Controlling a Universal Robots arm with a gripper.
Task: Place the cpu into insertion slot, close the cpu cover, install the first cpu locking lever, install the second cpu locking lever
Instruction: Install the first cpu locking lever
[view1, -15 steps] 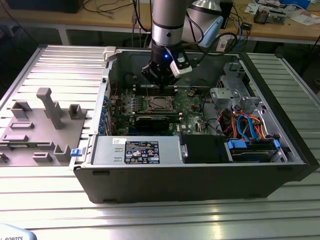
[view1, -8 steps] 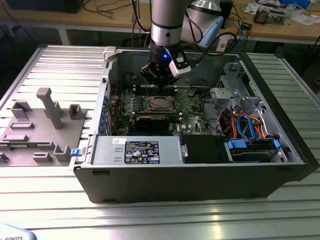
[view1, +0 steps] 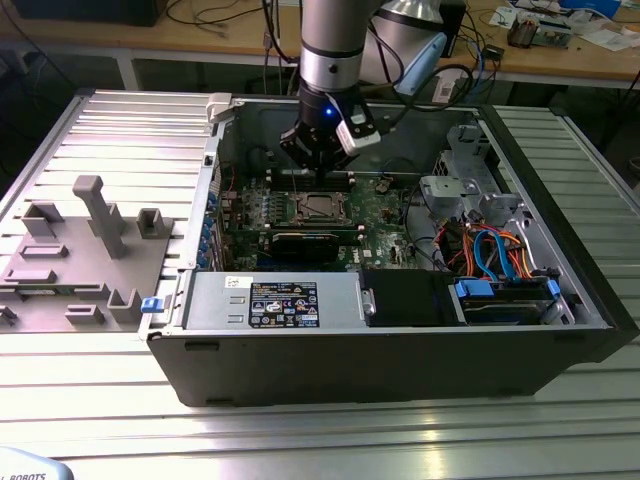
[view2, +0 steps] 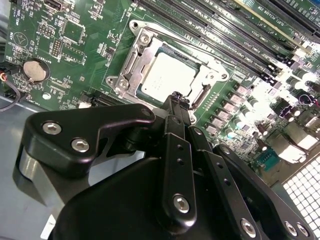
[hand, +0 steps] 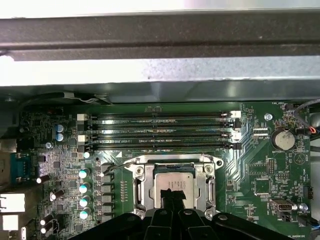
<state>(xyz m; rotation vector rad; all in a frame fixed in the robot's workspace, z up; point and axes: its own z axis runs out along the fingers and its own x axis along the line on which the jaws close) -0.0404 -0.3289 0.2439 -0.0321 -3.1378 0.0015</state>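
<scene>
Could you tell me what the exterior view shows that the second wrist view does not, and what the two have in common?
Exterior view alone: the whole open computer case on a ribbed metal table, its grey power supply, blue cables and a grey fixture at that view's left.

Second wrist view alone: a coin battery and the screws on the cpu cover.

Both: the cpu seated in the insertion slot, with the hand just above.

In both wrist views the pincer (view2: 179, 97) covers one edge of the cpu (view2: 167, 80) and cpu cover (view2: 132, 62), its fingertips too close-set to judge. The motherboard (hand: 260, 165) runs off the frame. In the exterior view the arm (view1: 330, 40) is cropped.
</scene>
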